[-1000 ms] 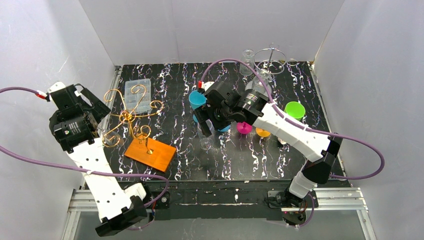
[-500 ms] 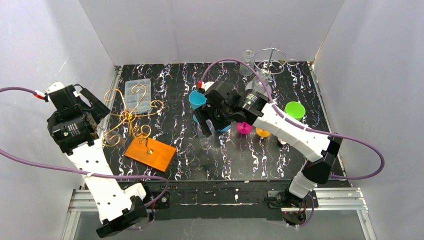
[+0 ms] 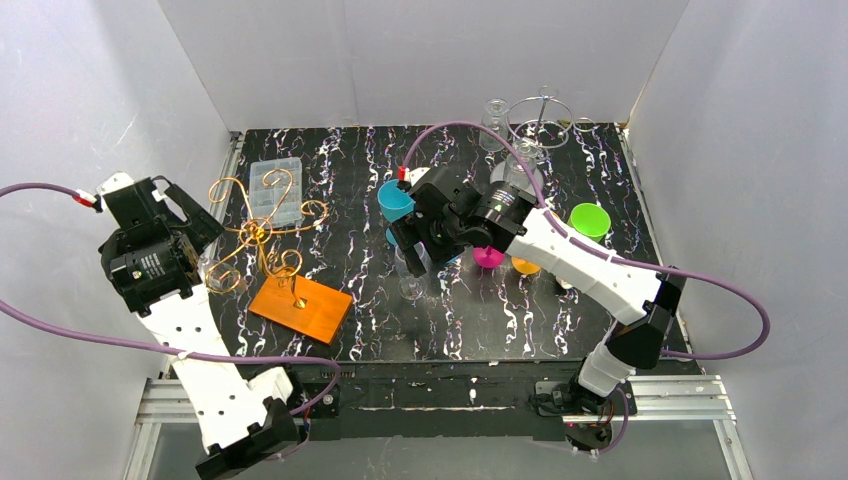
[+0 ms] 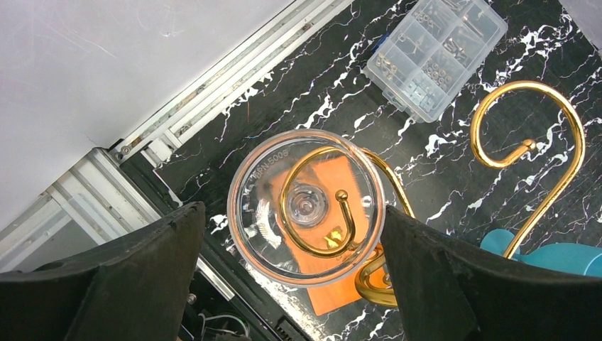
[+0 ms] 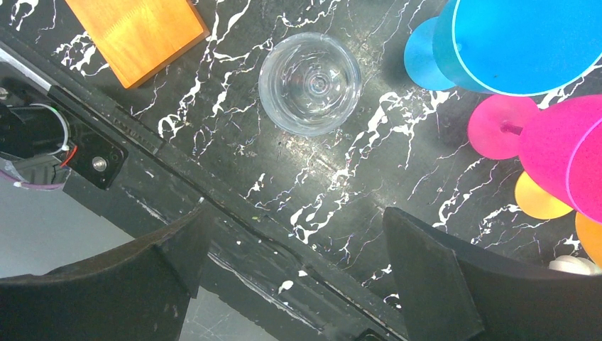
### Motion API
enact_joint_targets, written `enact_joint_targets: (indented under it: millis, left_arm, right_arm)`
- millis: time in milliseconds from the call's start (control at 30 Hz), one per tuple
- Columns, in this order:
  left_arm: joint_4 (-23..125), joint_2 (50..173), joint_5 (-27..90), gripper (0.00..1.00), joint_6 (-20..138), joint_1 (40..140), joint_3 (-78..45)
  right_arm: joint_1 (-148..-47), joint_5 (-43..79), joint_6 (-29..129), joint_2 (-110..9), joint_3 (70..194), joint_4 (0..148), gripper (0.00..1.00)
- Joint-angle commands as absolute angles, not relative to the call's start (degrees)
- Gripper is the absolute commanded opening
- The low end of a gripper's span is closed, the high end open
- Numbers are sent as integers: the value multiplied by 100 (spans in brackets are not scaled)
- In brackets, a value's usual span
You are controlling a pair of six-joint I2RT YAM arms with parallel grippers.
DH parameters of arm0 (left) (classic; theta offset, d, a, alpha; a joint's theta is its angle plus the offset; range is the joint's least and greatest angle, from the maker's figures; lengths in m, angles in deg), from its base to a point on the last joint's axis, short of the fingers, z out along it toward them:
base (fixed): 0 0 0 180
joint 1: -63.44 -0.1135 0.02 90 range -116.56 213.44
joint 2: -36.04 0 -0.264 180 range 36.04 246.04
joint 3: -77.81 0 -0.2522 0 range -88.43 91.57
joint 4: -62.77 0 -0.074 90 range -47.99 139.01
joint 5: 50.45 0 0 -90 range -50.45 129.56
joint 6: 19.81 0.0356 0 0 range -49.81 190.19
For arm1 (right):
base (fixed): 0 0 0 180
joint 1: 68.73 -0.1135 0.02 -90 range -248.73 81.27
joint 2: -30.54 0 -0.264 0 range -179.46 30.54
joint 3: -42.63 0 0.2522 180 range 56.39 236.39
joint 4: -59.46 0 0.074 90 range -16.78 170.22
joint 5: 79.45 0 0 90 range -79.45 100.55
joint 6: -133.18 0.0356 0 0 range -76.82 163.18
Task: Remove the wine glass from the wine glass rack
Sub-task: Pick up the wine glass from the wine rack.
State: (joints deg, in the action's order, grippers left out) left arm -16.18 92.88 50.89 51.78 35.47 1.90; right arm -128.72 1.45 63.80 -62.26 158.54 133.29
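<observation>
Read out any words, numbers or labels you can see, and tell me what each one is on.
"MPN-500…": embossed on the foot of the glass hanging on the rack; the last characters are unclear.
Round sticker on the left arm: too small to read.
Nothing else shows readable text.

Raised lettering on the foot of the wine glass [image 4: 266, 213] reads roughly "MPN-5005"; nothing else is legible.
</observation>
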Motion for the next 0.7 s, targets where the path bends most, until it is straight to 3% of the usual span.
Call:
enact_joint_targets:
  millis: [0, 233, 667]
  left_arm:
    - [-1546, 9383, 5209, 90, 5217, 3522, 237]
    - [-1486, 9490, 5154, 86, 5200, 3521, 274]
    - [-1570, 9577, 5012, 60, 5353, 3523, 846]
  right_arm:
    - [-12859, 44, 6376, -5972, 15866, 13286, 98]
    - [-12859, 18, 6371, -6001, 15929, 13308, 98]
    - [-12859, -17, 6401, -5938, 15931, 13321, 98]
